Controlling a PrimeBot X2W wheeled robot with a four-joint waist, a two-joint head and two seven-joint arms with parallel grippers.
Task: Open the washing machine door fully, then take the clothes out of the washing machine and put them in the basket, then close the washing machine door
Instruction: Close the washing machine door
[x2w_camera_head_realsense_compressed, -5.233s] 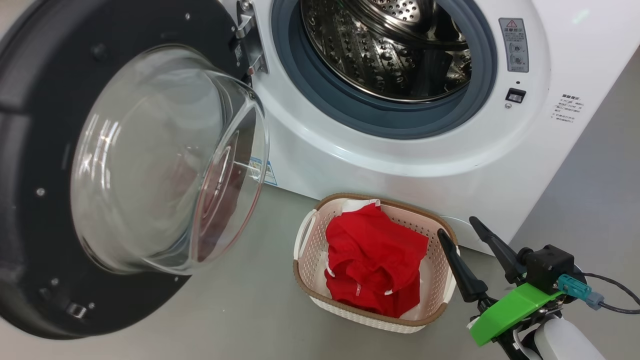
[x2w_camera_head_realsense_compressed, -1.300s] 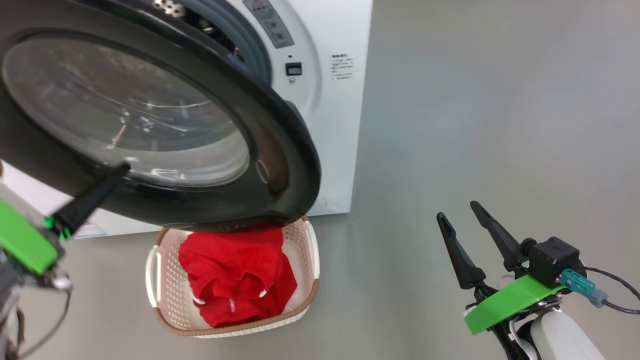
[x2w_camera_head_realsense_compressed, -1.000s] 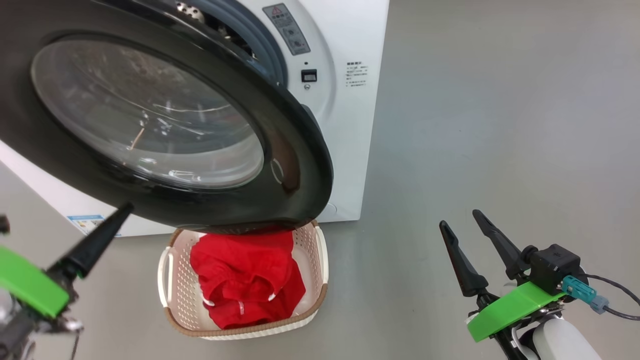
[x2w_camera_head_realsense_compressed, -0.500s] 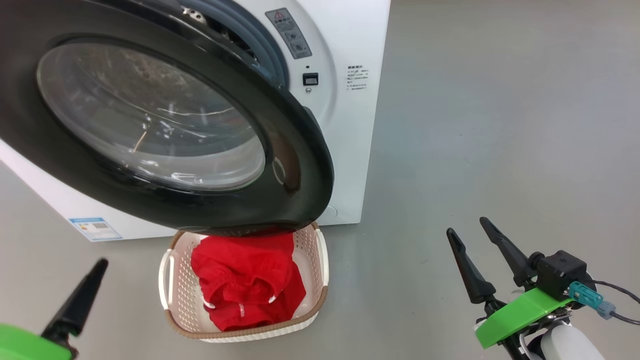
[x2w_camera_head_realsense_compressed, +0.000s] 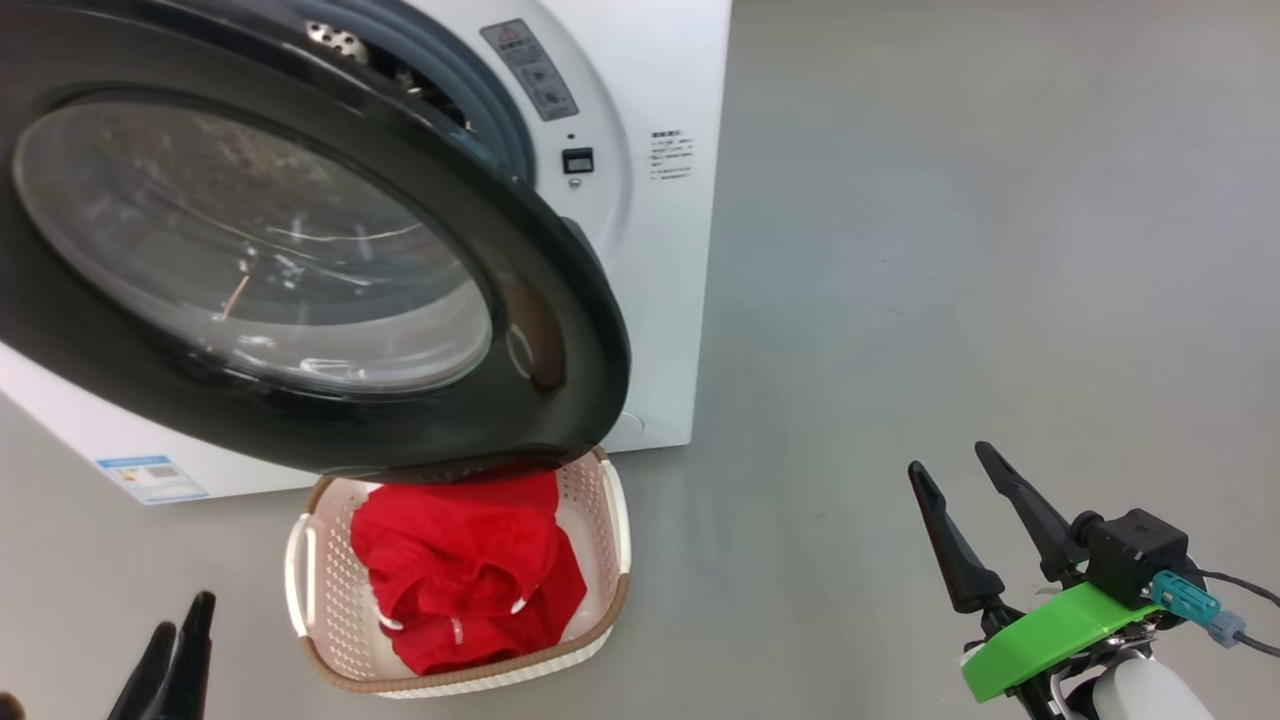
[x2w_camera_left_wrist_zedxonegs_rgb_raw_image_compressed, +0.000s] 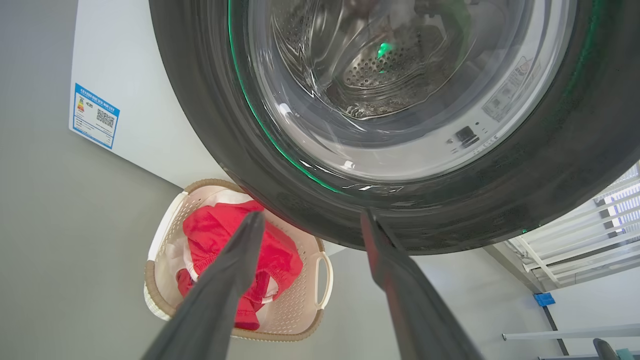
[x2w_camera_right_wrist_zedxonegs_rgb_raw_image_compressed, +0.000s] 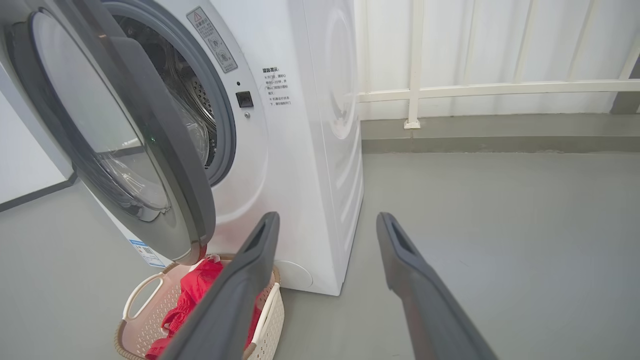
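Two grippers stood spread and empty before a front-loading washer whose door hung partly shut. At far left of the head view, the left gripper (x2w_camera_head_realsense_compressed: 182, 622) showed as two dark fingertips at the bottom edge, left of the basket; its own wrist camera (x2w_camera_left_wrist_zedxonegs_rgb_raw_image_compressed: 312, 216) showed the fingers parted with nothing between them. Behind it, a small blue label (x2w_camera_head_realsense_compressed: 150, 478) sat low on the white front panel. The washing machine door (x2w_camera_head_realsense_compressed: 280, 250), its glossy black rim ringing a clear glass window, stood angled out from the washing machine (x2w_camera_head_realsense_compressed: 660, 300), and the gap at its latch side showed the grey rubber ring (x2w_camera_head_realsense_compressed: 492, 112) and the steel drum (x2w_camera_right_wrist_zedxonegs_rgb_raw_image_compressed: 186, 100). The door's lower edge overhung the back of the basket (x2w_camera_head_realsense_compressed: 330, 625), a cream perforated tub with a brown woven-look rim that sat on the floor against the machine's base. The clothes (x2w_camera_head_realsense_compressed: 460, 570), bright red with white trim, lay bunched inside the basket. Right of the machine ran bare grey floor (x2w_camera_head_realsense_compressed: 950, 250). At far right, the right gripper (x2w_camera_head_realsense_compressed: 950, 462) pointed upward on its green mount, well apart from the basket, its fingers held wide and holding nothing.
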